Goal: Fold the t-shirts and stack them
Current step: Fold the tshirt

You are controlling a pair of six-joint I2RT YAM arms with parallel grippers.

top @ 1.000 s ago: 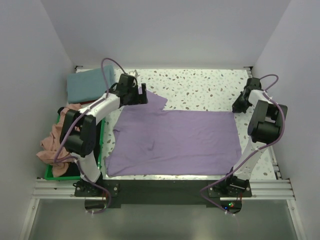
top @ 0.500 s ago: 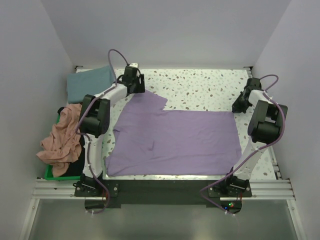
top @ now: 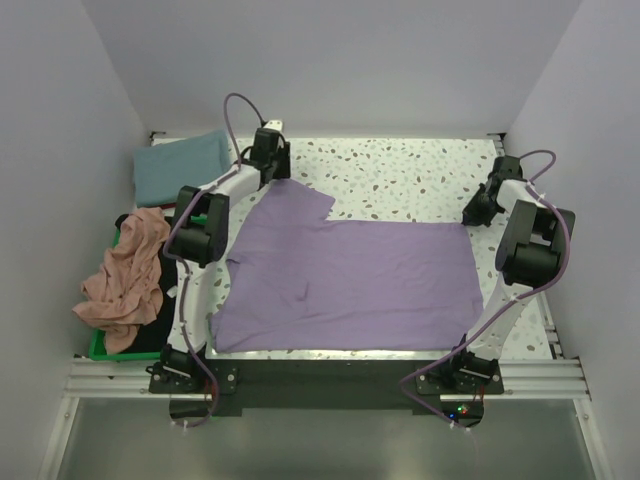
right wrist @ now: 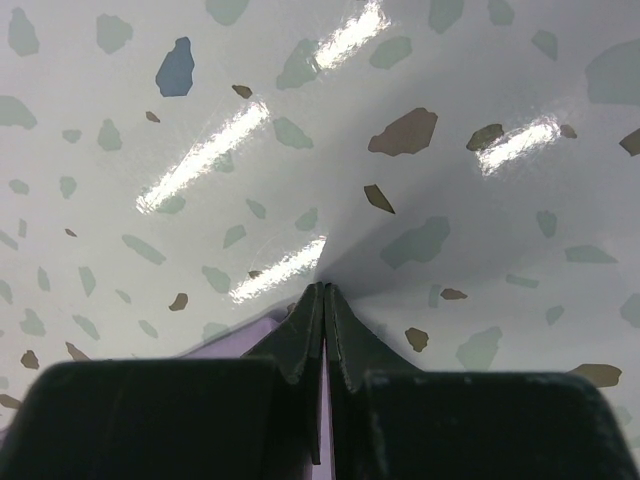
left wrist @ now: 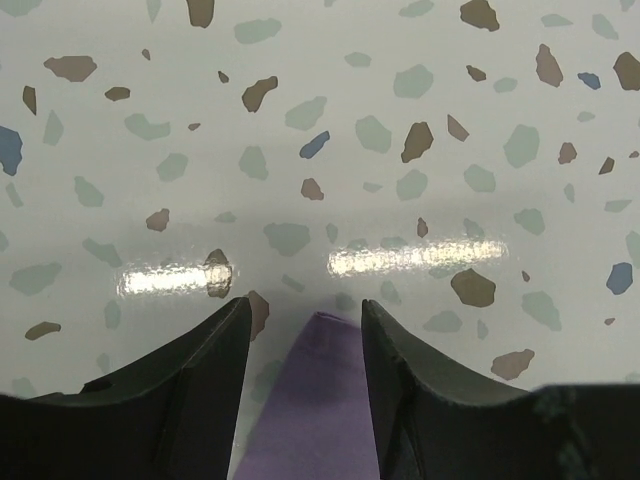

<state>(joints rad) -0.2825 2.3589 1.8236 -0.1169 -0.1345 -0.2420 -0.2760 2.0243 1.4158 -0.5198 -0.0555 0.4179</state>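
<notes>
Narrowing left gripper (left wrist: 304, 306) (astride lavender t-shirt (left wrist: 312, 405))

The white, speckled table (top: 400, 185) carries a lavender t-shirt (top: 360, 280) spread flat across its middle. A folded teal t-shirt (top: 175, 170) lies at the far left corner. A green bin (top: 98, 347) sits along the left edge.

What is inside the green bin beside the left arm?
A salmon pink t-shirt heaped over its rim, with black cloth showing beneath at the near end. Anything deeper in the green bin is covered.
</notes>
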